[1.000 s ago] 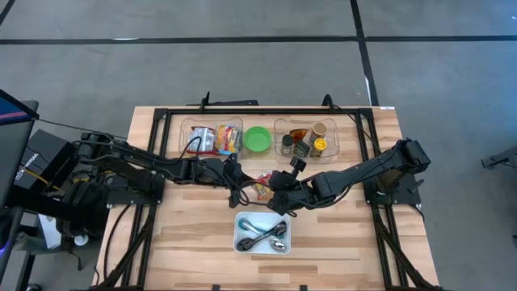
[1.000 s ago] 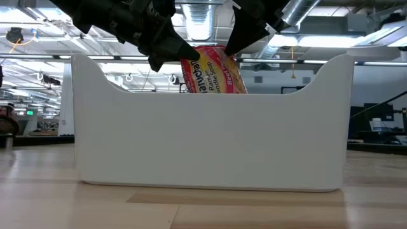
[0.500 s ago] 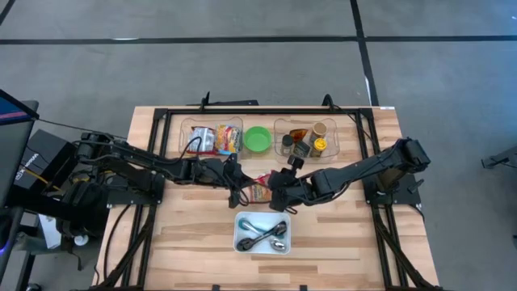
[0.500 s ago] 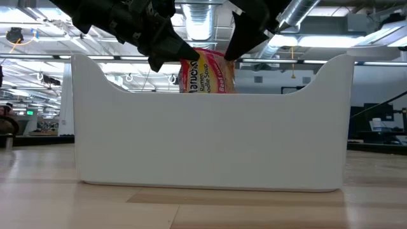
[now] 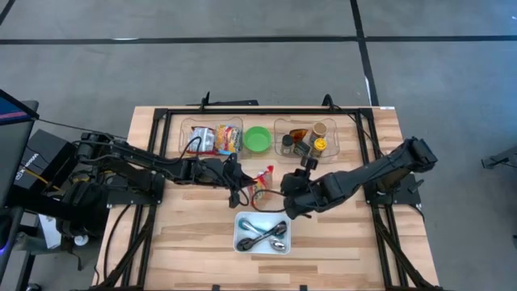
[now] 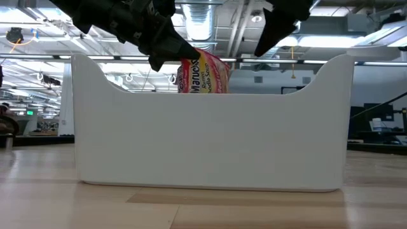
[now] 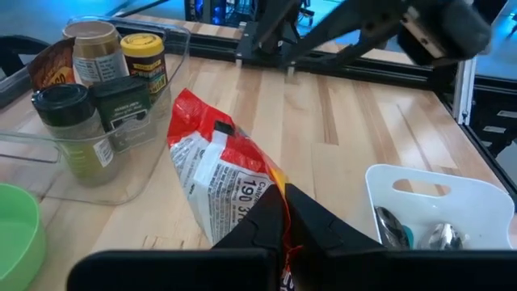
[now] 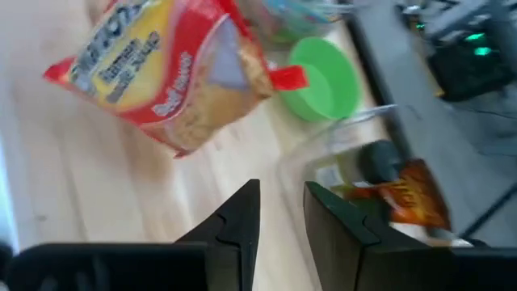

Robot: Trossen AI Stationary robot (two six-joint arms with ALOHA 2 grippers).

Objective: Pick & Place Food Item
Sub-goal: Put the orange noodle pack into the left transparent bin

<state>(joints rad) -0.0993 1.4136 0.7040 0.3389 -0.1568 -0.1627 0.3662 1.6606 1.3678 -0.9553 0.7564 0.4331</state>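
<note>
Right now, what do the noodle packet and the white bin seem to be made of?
Noodle packet: thin glossy plastic film, judging by its creases and printed surface. White bin: probably matte moulded plastic, with smooth rounded walls and a cut-out handle.

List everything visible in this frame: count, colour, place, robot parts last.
Red and yellow ramen noodle packet: one, table centre, pinched by left gripper.
White plastic bin: one, front centre, holding metal spoons.
Green plastic bowl: one, back centre.
Clear plastic tray of spice jars: one, back right.
Clear plastic tray of snack packets: one, back left.
Left gripper: shut on packet.
Right gripper: slightly open, empty, beside packet.
</note>
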